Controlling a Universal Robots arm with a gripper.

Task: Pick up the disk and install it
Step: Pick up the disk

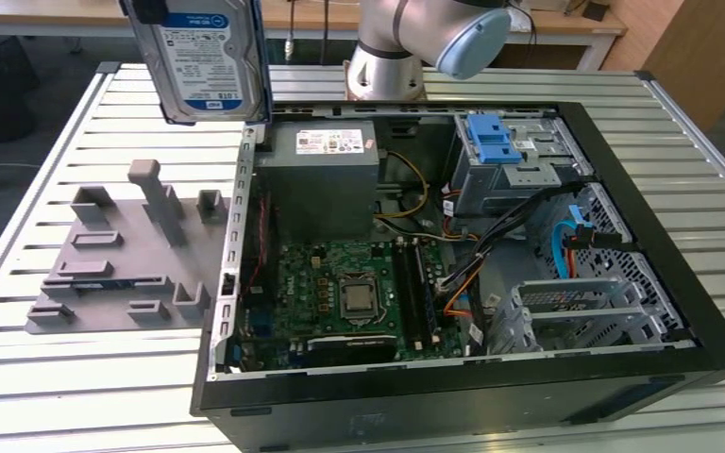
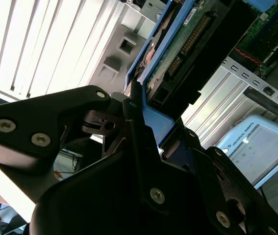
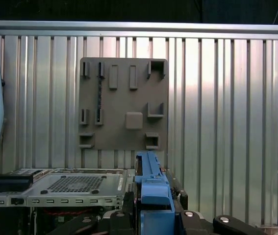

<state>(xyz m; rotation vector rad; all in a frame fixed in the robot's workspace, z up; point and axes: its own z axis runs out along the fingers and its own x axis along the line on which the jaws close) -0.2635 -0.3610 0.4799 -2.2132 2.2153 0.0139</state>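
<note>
Second wrist view, gripper (image 2: 151, 120): closed on the blue side rail of the disk (image 2: 178, 44), taking it by the edge, probably so its flat faces stay free to slide into a bay
Disk, exterior view: hangs upright with its label facing out, high over the slatted table (image 1: 86, 396), by the open computer case (image 1: 463, 382) wall on the exterior view's left
Fixture plate (image 3: 124, 105): grey, flat on the table, its slots apparently meant for parking parts
Count: one disk, one fixture plate, one case, one grey power supply box (image 1: 325, 175), one blue latch bracket (image 1: 495, 142)
</note>
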